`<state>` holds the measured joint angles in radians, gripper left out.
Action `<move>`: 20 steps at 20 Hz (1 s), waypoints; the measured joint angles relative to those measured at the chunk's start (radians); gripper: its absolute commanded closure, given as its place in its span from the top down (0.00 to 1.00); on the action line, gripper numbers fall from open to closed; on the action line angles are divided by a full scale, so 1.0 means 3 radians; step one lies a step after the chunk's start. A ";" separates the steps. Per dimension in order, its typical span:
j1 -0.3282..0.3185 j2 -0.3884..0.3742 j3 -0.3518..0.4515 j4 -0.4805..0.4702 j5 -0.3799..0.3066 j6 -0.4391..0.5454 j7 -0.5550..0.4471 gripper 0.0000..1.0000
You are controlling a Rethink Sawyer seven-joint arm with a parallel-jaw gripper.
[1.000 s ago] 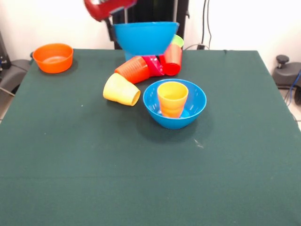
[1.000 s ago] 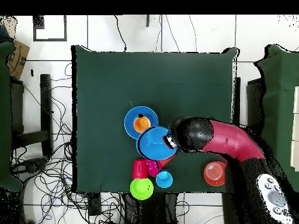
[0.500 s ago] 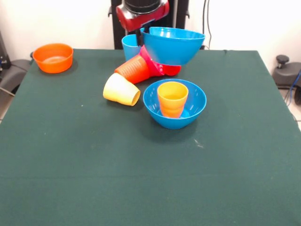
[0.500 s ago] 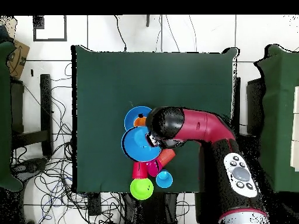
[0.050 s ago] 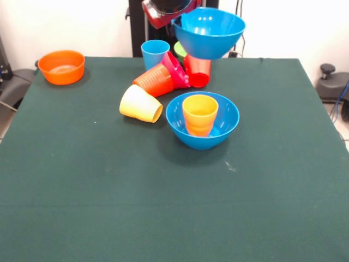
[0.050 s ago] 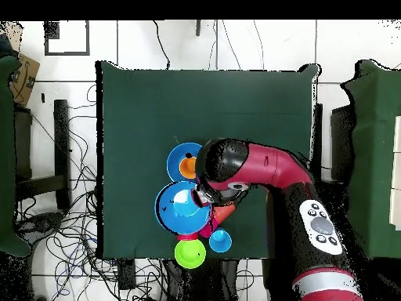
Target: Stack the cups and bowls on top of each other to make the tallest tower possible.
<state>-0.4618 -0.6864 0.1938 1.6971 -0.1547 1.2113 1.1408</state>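
Gripper [image 5: 177, 21] clenched on rim of raised blue bowl [image 5: 210, 33]. Best: level it, centre over yellow-orange cup [image 5: 200, 113] in second blue bowl [image 5: 229, 121], lower slowly.

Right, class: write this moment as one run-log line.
claw: shut on raised blue bowl | second blue bowl: on table, holds yellow-orange cup | tower: not built

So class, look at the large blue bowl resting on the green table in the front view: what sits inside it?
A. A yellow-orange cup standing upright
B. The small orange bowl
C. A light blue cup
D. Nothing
A: the blue bowl on the table holds a yellow-orange cup standing upright with its mouth up, while the light blue cup and the small orange bowl stand elsewhere on the cloth.
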 measured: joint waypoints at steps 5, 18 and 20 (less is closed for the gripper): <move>-0.0007 0.0153 -0.0002 0.0000 0.0023 -0.0045 0.0000 0.00; -0.0056 0.0359 -0.0003 -0.0001 0.0024 -0.0178 0.0000 0.00; -0.0088 0.0343 -0.0001 0.0000 0.0024 -0.0177 0.0000 0.00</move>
<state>-0.4883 -0.5835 0.1933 1.6971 -0.1475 1.1582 1.1408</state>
